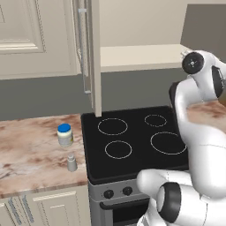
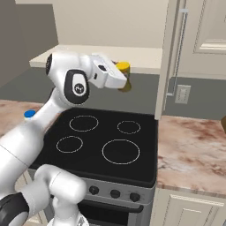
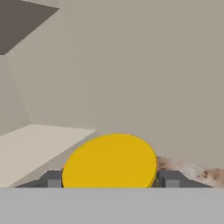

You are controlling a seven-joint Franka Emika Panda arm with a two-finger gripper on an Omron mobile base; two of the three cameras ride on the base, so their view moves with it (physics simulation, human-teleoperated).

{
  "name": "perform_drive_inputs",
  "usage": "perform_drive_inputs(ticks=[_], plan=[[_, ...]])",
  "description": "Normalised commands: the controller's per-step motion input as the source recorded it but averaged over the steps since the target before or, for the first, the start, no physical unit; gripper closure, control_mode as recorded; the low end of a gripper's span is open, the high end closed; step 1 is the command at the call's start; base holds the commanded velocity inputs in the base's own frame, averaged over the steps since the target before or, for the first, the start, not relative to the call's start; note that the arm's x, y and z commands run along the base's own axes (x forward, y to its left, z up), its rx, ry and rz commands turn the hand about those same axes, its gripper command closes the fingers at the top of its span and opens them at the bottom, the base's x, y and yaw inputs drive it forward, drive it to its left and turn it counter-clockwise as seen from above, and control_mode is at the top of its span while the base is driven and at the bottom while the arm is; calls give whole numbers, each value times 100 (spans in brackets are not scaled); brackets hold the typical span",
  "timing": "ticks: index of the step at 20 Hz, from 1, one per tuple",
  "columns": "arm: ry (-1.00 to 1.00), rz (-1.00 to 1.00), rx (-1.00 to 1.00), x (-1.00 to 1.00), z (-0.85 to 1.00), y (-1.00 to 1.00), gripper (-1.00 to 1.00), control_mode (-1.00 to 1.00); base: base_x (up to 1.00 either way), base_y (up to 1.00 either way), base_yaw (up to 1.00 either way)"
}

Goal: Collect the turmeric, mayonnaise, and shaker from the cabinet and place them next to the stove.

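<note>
While I watch from the right base view, my white arm reaches up and forward over the stove [image 2: 108, 137], and its hand [image 2: 124, 79] sits in front of the beige shelf board of the cabinet [image 2: 174, 57], whose door stands swung open with its long metal bar handle facing out. In the hand view, the two dark fingertips [image 3: 53, 179] stand on either side of a round yellow disc, the end of the turmeric [image 3: 110, 161] jar, and they appear pressed against its sides, so I read the hand as clamped on the jar. The right base view shows the same yellow jar [image 2: 123, 67] at the tip of the hand, level with the shelf edge; I cannot tell whether it touches the board. In the left base view, the mayonnaise [image 1: 65, 134] stands upright on the marbled counter [image 1: 31, 154] left of the stove, close to its edge. The shaker [image 1: 72, 162] stands upright on the same counter, nearer the front edge, a little apart from the white jar.
</note>
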Motion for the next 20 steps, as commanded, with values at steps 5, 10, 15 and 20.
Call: perform_drive_inputs(ticks=[5,10,15,20], plan=[[0,-23,0,-11,-59,-20,100,-100,0,0,0],[6,-15,1,1,-61,-37,100,-100,0,0,0],[10,-8,1,11,-44,-43,100,-100,0,0,0],[2,-5,2,17,-43,-26,100,-100,0,0,0]])
